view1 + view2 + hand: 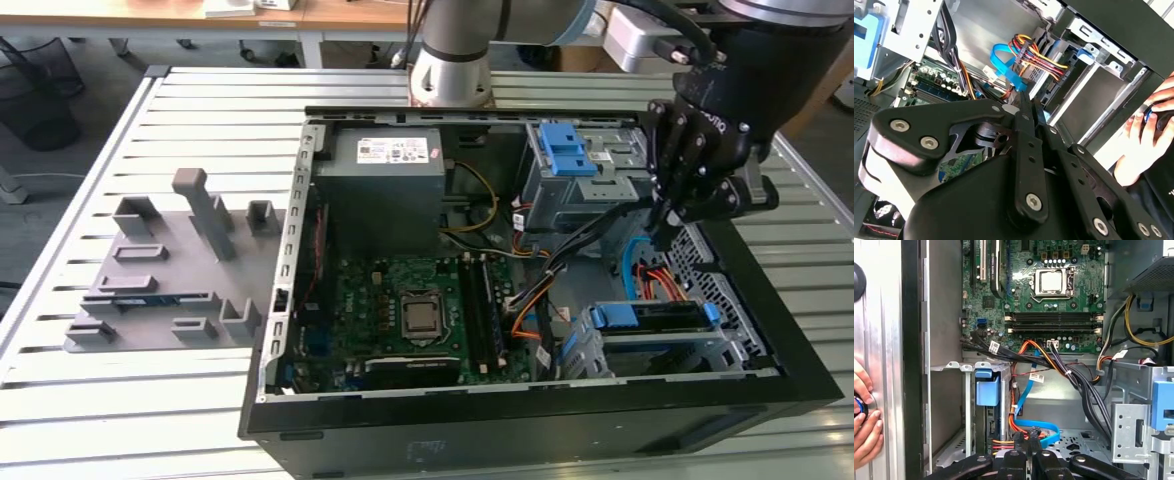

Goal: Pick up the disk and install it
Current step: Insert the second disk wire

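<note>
The disk (657, 318) is sitting in its blue carrier in the lower drive bay of the open case (534, 420), below and just in front of the end effector (671, 222). The end effector is hovering over the orange and blue cables (1026, 427), fingers closed together, carrying nothing. Judging by this, the install is looking largely done.

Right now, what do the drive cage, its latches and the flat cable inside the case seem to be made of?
The drive cage looks like bare sheet metal: dull grey, folded edges, punched holes. Its latches look like moulded plastic, opaque matt blue with rounded forms. The flat cable seems a flexible plastic-sheathed ribbon, glossy blue, bending in a loop. The disk shows a blue, probably plastic frame.
</note>
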Available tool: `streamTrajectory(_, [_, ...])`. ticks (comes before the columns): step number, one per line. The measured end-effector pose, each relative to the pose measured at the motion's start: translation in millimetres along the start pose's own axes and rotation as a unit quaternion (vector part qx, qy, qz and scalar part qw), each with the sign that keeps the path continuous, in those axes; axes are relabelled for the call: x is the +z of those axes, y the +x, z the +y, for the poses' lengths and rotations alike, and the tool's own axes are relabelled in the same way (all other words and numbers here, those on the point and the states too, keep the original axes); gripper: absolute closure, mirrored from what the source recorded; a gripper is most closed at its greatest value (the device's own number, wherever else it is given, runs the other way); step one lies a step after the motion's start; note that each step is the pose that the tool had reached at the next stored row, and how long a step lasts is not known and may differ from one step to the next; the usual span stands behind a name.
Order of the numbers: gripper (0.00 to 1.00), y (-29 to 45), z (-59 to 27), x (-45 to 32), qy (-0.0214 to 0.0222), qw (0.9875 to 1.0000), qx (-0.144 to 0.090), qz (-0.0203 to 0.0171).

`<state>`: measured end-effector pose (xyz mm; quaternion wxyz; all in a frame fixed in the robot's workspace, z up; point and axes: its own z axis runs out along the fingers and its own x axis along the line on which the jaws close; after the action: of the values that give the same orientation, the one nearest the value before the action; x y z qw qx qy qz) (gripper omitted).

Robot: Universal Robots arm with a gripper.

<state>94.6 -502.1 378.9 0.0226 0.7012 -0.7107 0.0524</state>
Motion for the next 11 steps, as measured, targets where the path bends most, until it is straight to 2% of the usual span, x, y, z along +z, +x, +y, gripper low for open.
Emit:
streamTrajectory(1, [0.82,-1.1,0.0,-0.1,0.0000,1.0000,0.000,0.0000])
streamTrajectory(5, [0.82,-4.9,-0.2,0.3,-0.0007,1.0000,0.000,0.0000])
streamTrajectory(10, [0.81,-8.3,-1.2,1.8,-0.0038,1.0000,0.000,0.0009])
streamTrajectory(11, [0.75,-8.6,-1.2,2.2,-0.0044,1.0000,0.000,0.0013])
